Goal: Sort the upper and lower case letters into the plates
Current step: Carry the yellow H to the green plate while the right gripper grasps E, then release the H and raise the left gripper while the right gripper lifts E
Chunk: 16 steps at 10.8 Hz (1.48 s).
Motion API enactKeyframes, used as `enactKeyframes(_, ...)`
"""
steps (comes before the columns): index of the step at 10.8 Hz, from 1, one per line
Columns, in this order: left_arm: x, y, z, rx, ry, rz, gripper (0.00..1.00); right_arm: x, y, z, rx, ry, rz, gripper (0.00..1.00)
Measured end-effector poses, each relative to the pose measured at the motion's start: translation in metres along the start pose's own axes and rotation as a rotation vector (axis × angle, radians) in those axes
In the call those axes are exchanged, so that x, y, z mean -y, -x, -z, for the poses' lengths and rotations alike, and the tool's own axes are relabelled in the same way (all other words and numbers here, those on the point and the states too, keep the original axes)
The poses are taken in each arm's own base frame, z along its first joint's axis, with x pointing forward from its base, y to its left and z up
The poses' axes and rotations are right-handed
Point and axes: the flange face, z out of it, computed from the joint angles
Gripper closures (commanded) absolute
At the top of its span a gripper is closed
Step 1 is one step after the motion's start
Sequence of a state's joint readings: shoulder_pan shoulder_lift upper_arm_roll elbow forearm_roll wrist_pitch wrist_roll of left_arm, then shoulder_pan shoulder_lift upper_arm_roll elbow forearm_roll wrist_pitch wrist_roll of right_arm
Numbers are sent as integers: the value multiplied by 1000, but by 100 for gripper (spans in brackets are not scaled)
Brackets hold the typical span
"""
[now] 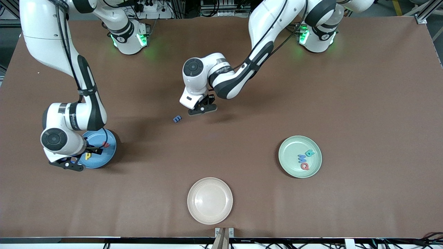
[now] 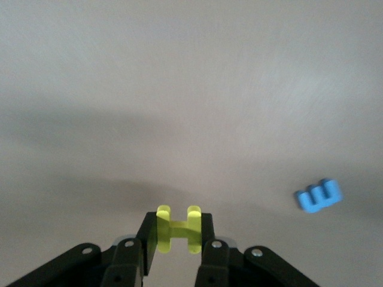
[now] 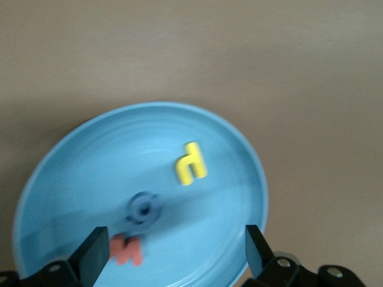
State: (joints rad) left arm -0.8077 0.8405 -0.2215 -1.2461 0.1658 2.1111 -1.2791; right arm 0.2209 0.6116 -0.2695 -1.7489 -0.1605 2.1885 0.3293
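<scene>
Fingers of my left gripper (image 2: pixel 173 239) clench a yellow letter (image 2: pixel 177 227); my right gripper (image 3: pixel 173 254) hangs spread over the blue plate (image 3: pixel 72 173).

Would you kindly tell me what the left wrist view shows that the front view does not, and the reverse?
Only the left wrist view shows the yellow-green letter H clamped in the left gripper, whose jaws are shut on it.

Of the two, only the front view shows the blue plate under the right gripper, the pale green plate holding three letters, and the bare cream plate.

Both show the loose blue letter on the brown table, beside the left gripper.
</scene>
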Motion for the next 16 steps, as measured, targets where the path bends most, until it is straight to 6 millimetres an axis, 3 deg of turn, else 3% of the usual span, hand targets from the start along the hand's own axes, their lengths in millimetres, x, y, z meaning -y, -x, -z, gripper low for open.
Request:
enactKeyframes(2, 35, -64, 95, -52, -6, -73, 100, 48, 15, 19, 30, -83, -46, 0)
enactKeyframes(3, 65, -102, 127, -59, -29, -114, 100, 73, 26, 30, 39, -97, -81, 0)
enactKeyframes(5, 138, -183, 155, -45, -80, -167, 100, 132, 53, 49, 33, -91, -168, 0)
enactKeyframes(7, 214, -251, 143, -4, -117, -190, 100, 186, 84, 62, 42, -111, -257, 0)
enactKeyframes(9, 274, -285, 105, 68, -159, -169, 96, 222, 111, 68, 73, -132, -321, 0)
enactKeyframes(11, 313, -296, 60, 132, -187, -144, 75, 228, 130, 63, 74, -144, -349, 0)
enactKeyframes(12, 333, -302, 41, 140, -185, -135, 57, 221, 141, 58, 68, -160, -352, 0)
enactKeyframes(13, 353, -310, 27, 140, -179, -117, 12, 213, 156, 54, 66, -182, -358, 0)
enactKeyframes(14, 371, -319, 20, 136, -174, -95, 0, 209, 174, 49, 72, -221, -379, 0)
enactKeyframes(16, 388, -334, 25, 110, -157, -70, 0, 212, 201, 42, 71, -309, -479, 0)
